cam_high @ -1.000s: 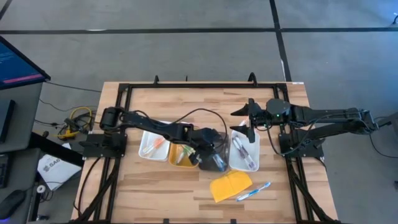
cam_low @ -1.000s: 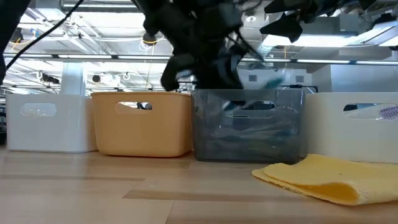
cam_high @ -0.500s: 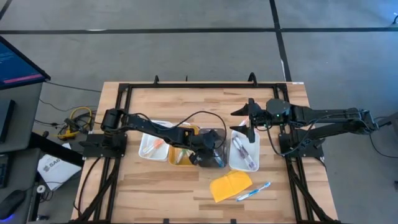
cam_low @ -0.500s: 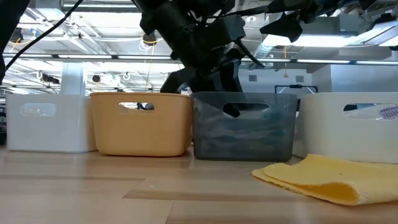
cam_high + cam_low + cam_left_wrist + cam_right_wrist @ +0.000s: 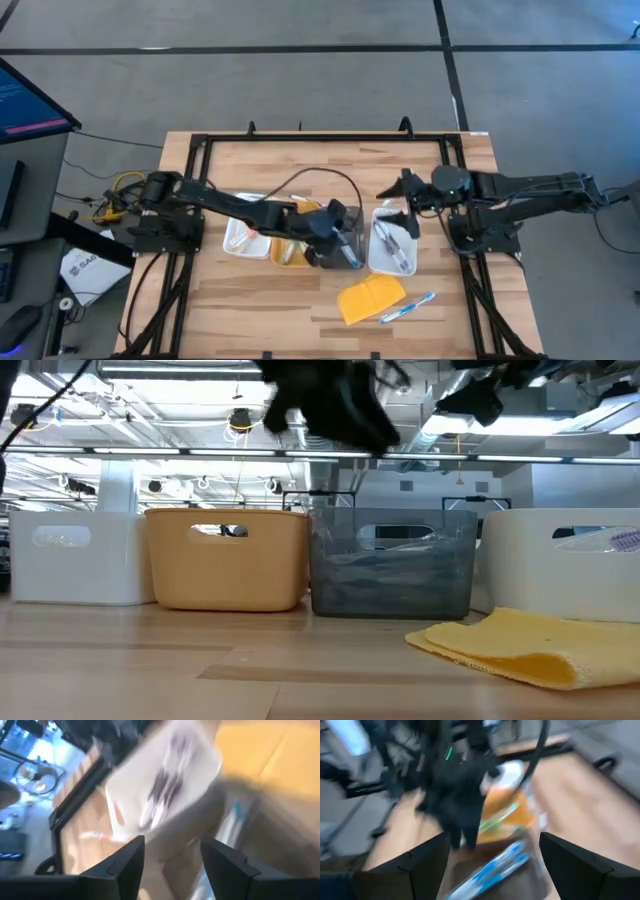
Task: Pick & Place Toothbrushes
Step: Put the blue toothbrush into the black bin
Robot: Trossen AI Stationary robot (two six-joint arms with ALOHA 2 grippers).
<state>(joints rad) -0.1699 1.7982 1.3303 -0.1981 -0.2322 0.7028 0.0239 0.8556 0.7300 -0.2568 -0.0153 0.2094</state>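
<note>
The landmark here is the dark grey see-through plastic tray (image 5: pixel 345 245), which stands in a row of four trays on the wooden bench (image 5: pixel 300 310). The left claw (image 5: pixel 338 222) hangs just above this grey tray with its two fingers apart and nothing between them; in my judgement it is placed there because a toothbrush goes into this tray, but I cannot see clearly what lies inside. The right claw (image 5: pixel 397 205) hovers over the white rectangular plastic tray (image 5: pixel 392 243) that touches the grey tray on its right side; its fingers stand wide and hold nothing, probably ready to reach into this tray or to wait for its turn. Inside this white tray lie several thin toothbrushes with dark and purple handles (image 5: pixel 390 243), side by side along the tray. On the left of the grey tray stands the orange rectangular plastic tray (image 5: pixel 288 247) with green and white brushes, and next to it another white tray (image 5: pixel 243 232) with pink and orange ones. One blue and white plastic toothbrush (image 5: pixel 408 305) is not yet sorted: it lies flat on the bench in front of the right-hand white tray, just beside the yellow soft cloth pad (image 5: pixel 370 298). It looks light and thin, so a narrow grip at its middle seems suitable.
</note>
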